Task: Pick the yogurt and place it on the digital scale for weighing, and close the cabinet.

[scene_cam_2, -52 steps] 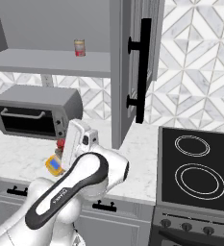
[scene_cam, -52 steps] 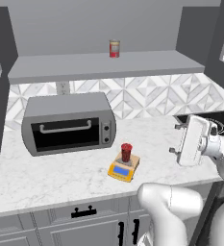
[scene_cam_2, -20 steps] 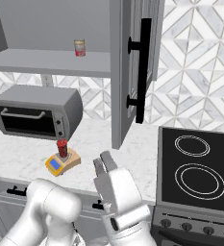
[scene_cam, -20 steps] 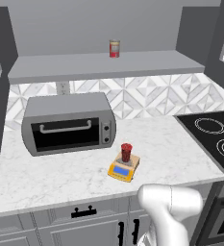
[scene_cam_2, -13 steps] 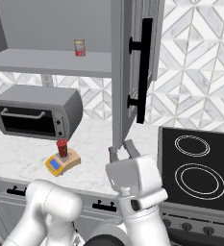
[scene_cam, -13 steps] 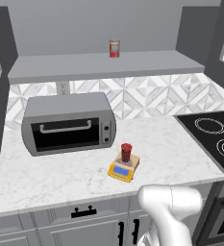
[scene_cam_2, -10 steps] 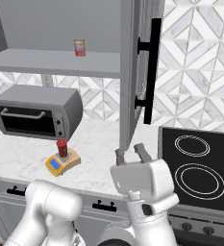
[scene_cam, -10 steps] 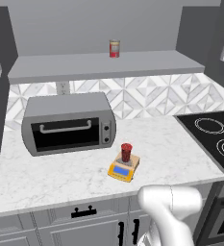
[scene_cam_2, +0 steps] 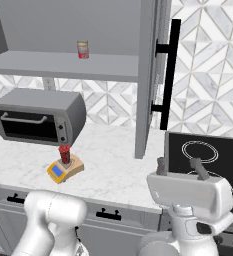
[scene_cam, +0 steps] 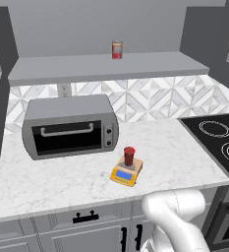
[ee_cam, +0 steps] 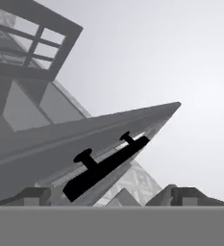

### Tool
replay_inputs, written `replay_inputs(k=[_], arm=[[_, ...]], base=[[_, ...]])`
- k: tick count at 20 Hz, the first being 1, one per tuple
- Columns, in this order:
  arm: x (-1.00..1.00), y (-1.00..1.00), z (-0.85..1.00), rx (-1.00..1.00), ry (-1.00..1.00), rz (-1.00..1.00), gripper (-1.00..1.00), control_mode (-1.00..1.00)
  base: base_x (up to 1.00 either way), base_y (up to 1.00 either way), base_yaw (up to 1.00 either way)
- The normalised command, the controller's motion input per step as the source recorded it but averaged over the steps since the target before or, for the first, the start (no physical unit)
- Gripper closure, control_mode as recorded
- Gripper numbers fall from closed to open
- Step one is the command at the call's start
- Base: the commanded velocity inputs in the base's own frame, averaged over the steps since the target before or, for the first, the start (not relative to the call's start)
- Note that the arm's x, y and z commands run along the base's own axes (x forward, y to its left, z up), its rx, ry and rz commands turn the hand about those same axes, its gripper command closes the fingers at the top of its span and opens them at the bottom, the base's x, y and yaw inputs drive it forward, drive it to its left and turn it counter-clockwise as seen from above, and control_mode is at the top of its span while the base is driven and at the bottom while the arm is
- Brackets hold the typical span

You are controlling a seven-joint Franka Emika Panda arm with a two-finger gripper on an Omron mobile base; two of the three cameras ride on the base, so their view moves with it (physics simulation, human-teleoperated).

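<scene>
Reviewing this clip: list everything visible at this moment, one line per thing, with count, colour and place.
Small dark red yogurt cup: one, standing on the scale.
Flat orange-yellow digital scale: one, blue display, on the counter in front of the oven.
Grey upper wall cabinet doors: two, open, one at each side, long black bar handle on the right one.
Red can with yellowish label: one, on the cabinet shelf.
Grey toaster oven: one, on the counter, left.
White marble counter: one.
Black stovetop: one, right of the counter.
Grey lower drawers: below the counter, short black handles.
Gripper: one, white, dark fingers, raised below the right door, open.
</scene>
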Motion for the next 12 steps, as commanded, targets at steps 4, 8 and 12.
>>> replay_inputs(k=[4, 8, 12], arm=[[0.66, -0.15, 0.0, 0.05, 0.0, 0.0, -1.0, -1.0], [0.98, -0.03, 0.0, 0.1, 0.0, 0.07, -1.0, -1.0], [0.98, -0.05, 0.0, 0.13, 0.0, 0.14, -1.0, -1.0]], base=[[0.0, 0.0, 0.0], [0.0, 0.0, 0.0], [0.0, 0.0, 0.0]])
